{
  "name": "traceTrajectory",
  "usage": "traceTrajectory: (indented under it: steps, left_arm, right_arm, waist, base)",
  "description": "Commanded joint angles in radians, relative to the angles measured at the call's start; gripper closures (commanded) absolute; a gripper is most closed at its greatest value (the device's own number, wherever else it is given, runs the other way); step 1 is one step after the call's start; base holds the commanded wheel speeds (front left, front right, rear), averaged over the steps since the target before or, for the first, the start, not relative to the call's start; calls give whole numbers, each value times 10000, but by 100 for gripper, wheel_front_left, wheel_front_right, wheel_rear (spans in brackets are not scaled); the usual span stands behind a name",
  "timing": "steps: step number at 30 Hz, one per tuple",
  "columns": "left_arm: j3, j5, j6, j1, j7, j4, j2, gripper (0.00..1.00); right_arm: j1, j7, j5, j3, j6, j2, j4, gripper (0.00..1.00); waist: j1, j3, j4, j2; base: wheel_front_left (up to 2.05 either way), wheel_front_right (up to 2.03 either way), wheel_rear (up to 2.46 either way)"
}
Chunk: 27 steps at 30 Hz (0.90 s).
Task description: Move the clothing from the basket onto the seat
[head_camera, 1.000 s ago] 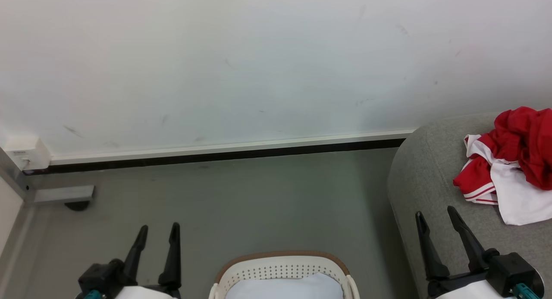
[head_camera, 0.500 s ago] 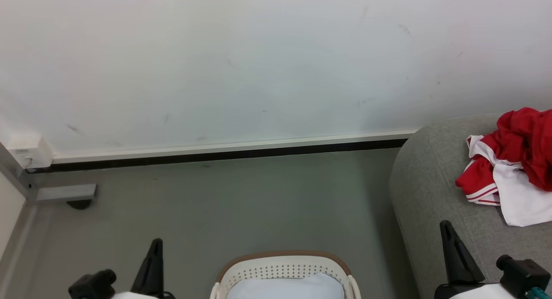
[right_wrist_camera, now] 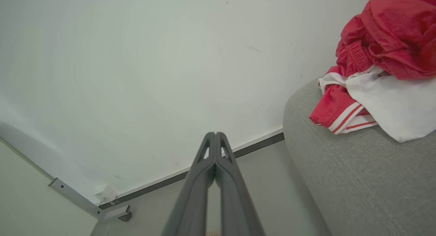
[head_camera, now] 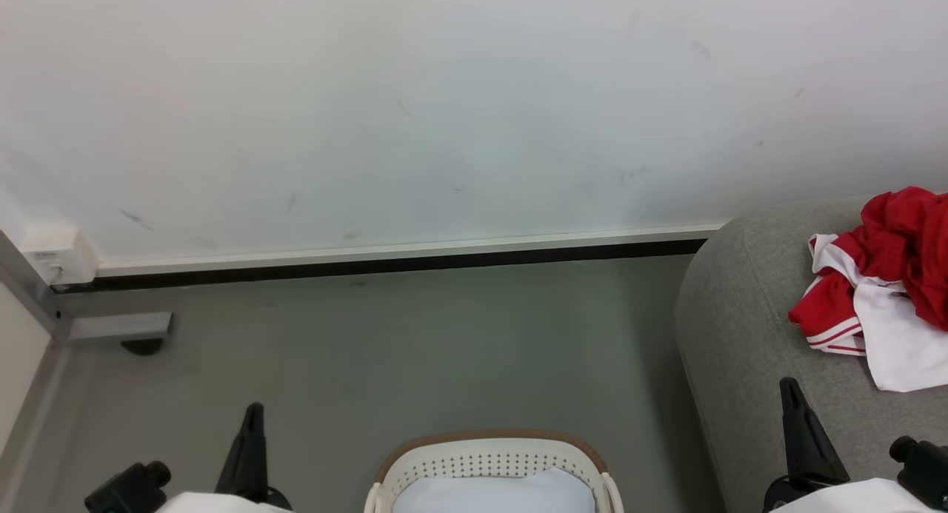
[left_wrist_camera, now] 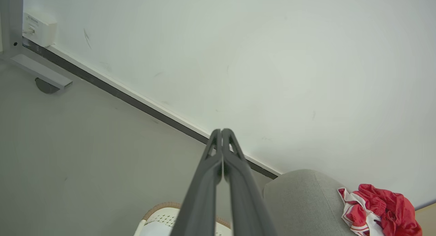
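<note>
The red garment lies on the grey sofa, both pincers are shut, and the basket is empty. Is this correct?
Not quite. The basket is not empty: the head view shows a pale cloth in it. The garment does lie on the sofa, and the left pincer and right pincer are shut.

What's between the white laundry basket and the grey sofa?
Just bare grey floor between the white perforated plastic basket and light grey fabric sofa, in the head view.
</note>
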Motion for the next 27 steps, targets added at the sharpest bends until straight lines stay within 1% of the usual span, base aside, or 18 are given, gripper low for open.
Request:
traceTrajectory:
  steps: [1,15,27]
  left_arm:
    - [67,-317,55,-247,65,-213,53,100]
    - [235,-2223,202,-293,576,-459,61,100]
    - [367,-3631,290,-325,968,-610,68,100]
  right_arm:
    - [-270,68,316,-72,-5,-58,-119,100]
    - [-344,465,2318,-285,-8,-141,-114,100]
    - [-375,723,3831,-401,-10,-237,-116,100]
  waist:
    - [-1,1,7,-1]
    - [-1,12,112,-1]
    - [-1,21,202,-1]
  base:
    - [0,0,0]
    - [0,0,0]
    - [0,0,0]
